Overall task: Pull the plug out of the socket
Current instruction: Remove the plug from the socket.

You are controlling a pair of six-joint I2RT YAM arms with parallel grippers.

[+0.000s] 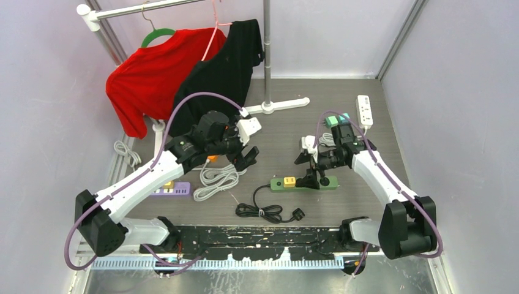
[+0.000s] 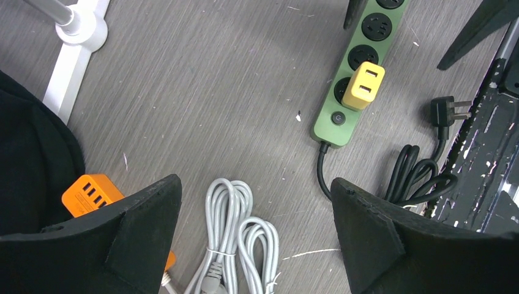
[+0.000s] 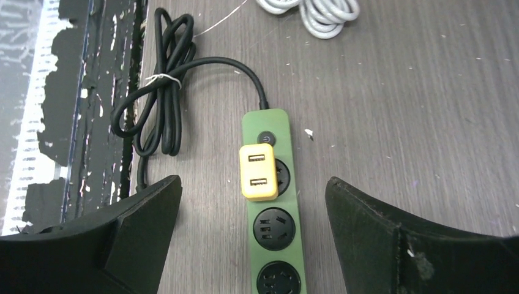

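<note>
A green power strip, the socket [image 1: 329, 182], lies flat on the grey table with a yellow plug [image 1: 289, 181] seated near its switch end. My right gripper [image 1: 309, 170] hovers open over the strip. In the right wrist view its fingers straddle the strip [image 3: 294, 199], and the yellow plug [image 3: 257, 172] sits just beyond the fingertips, untouched. My left gripper [image 1: 248, 158] hangs open to the left of the strip, above white cables. Its wrist view shows the strip [image 2: 324, 130] and plug [image 2: 363, 86] far ahead to the right.
Bundled white cables [image 2: 235, 239] lie under my left gripper, an orange charger [image 2: 89, 193] beside them. The strip's black cord [image 1: 263, 211] coils near the front rail. A purple strip [image 1: 171, 190], a white strip [image 1: 365, 110] and a clothes rack [image 1: 267, 61] with shirts stand around.
</note>
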